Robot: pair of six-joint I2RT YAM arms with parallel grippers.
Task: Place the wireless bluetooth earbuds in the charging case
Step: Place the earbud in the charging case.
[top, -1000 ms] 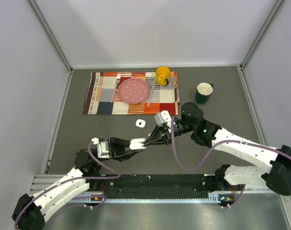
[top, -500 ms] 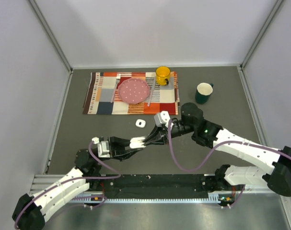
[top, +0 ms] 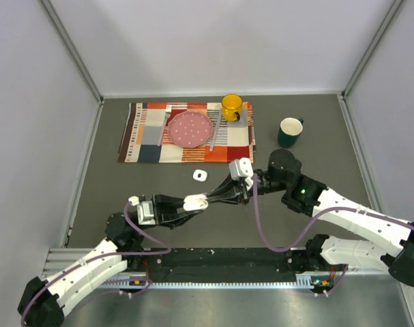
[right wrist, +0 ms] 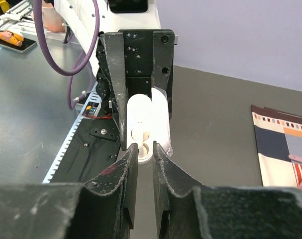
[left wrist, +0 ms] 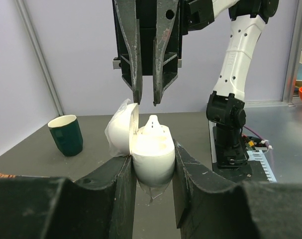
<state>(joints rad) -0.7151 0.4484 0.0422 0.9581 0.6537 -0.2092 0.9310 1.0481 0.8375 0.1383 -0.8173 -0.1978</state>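
Note:
My left gripper point(top: 195, 201) is shut on an open white charging case point(left wrist: 151, 149) and holds it above the table with its lid point(left wrist: 120, 130) flipped to the back. One white earbud point(left wrist: 153, 123) stands in the case with its head sticking up. It also shows in the right wrist view point(right wrist: 141, 134). My right gripper point(left wrist: 147, 102) hangs just above the case with its jaws a narrow gap apart and nothing between them. In the right wrist view point(right wrist: 145, 147) its tips frame the case. No other earbuds show.
A second small white case point(top: 200, 175) lies on the grey table beyond the grippers. At the back is a striped placemat point(top: 142, 139) with a pink plate point(top: 190, 129), cutlery and a yellow mug point(top: 232, 106). A dark green cup point(top: 289, 132) stands at the back right.
My right arm has drawn back to the right, its wrist farther from the case while its fingertips stay by it. My left gripper still holds the case in about the same spot.

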